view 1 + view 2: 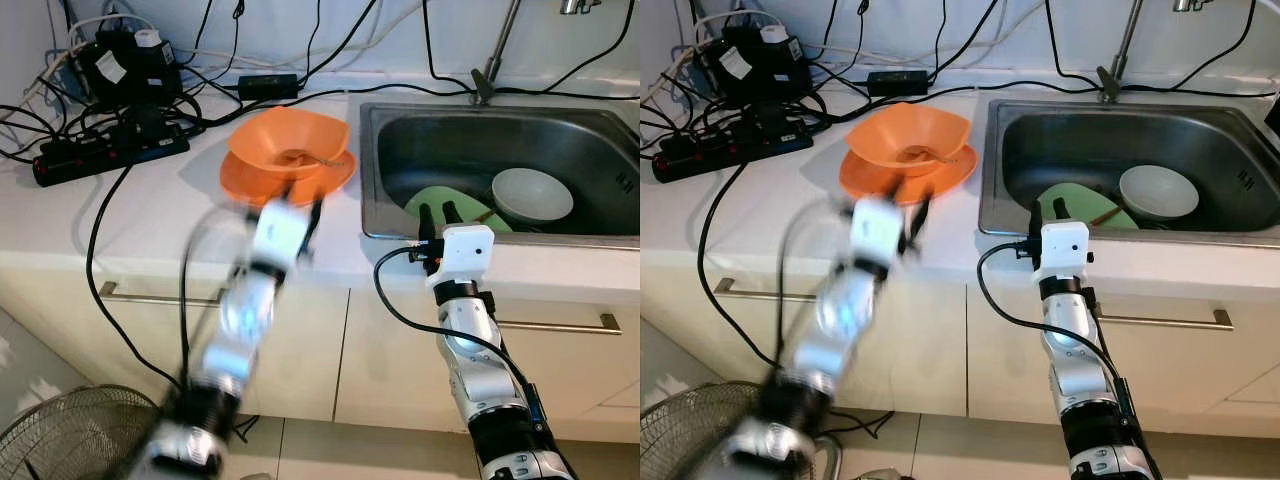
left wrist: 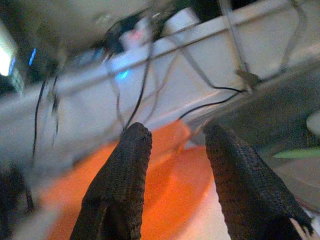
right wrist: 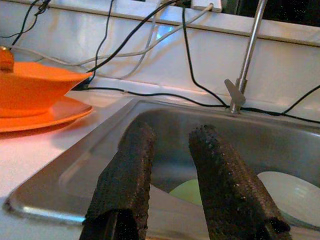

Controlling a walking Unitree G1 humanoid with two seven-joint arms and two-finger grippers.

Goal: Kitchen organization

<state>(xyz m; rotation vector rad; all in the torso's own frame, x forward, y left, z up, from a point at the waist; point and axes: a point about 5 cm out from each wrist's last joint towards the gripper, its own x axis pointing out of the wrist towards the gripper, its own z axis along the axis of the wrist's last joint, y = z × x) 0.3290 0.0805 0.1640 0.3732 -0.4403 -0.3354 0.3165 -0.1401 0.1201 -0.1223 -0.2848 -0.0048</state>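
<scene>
An orange bowl with a spoon in it stands on an orange plate on the white counter, just left of the steel sink. In the sink lie a green plate and a white bowl. My left gripper, blurred, is at the near edge of the orange plate, fingers open and empty. At the sink's front rim my right gripper is open with nothing held, pointing in over the green plate.
A black power strip, adapters and many cables crowd the counter's back left. The faucet rises behind the sink. Cabinet fronts with bar handles sit below, and a fan grille stands on the floor at lower left.
</scene>
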